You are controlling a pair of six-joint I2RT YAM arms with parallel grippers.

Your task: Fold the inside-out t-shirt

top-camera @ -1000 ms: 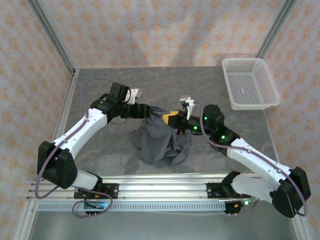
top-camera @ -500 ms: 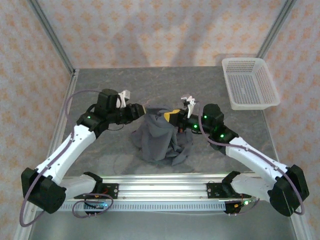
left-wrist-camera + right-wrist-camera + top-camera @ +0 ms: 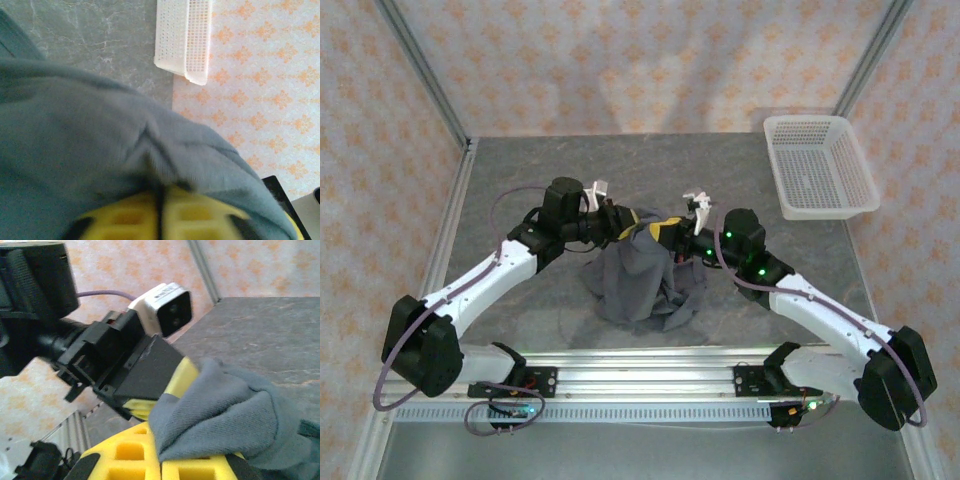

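Top external view: t-shirt (image 3: 640,285) bunched at mid-table, hung between the two arms.
Left gripper (image 3: 626,230) and right gripper (image 3: 666,234) are pinched shut on its top folds, close together. The cloth is judged soft, light and limp, and best taken at the shoulder seams or hem. Nothing is seen in the basket (image 3: 830,208).

Your grey table (image 3: 520,170), two things on it.
You have the basket (image 3: 818,180) at 2 o'clock, by the edge; the t-shirt (image 3: 635,285) sits bunched near centre, spreading toward 6 o'clock.
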